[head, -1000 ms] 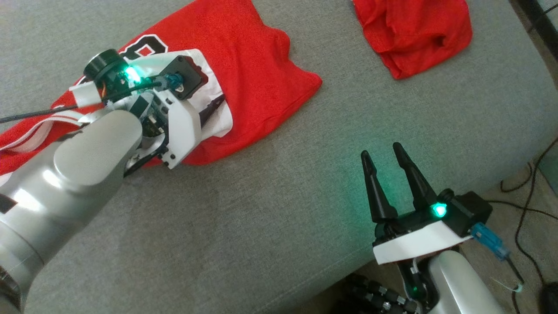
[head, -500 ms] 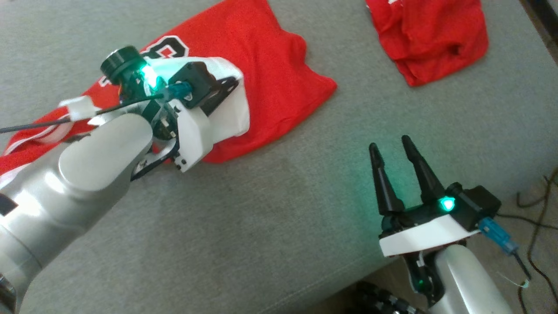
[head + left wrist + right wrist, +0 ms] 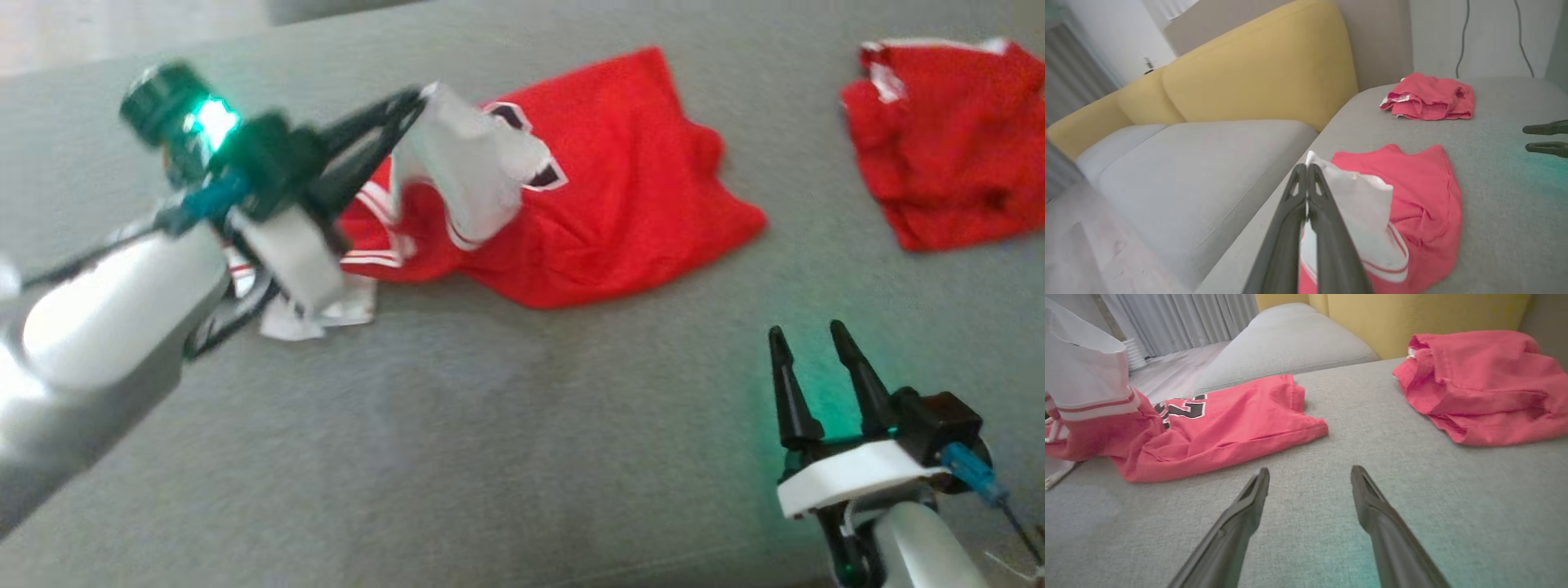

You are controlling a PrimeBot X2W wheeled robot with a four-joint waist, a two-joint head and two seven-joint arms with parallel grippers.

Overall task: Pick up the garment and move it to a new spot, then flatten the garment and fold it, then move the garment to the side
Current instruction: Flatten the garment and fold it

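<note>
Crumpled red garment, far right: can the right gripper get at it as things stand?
Probably yes. The right gripper stands open over bare grey cushion, and nothing lies between it and the crumpled red garment ahead. The left gripper, shut on the jersey, is off to the other side.

Soft even daylight, green glow, motion-blurred head view.

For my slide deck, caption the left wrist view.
Left gripper shut on the jersey by its white edge, over a grey cushion; red garment beyond.
</note>
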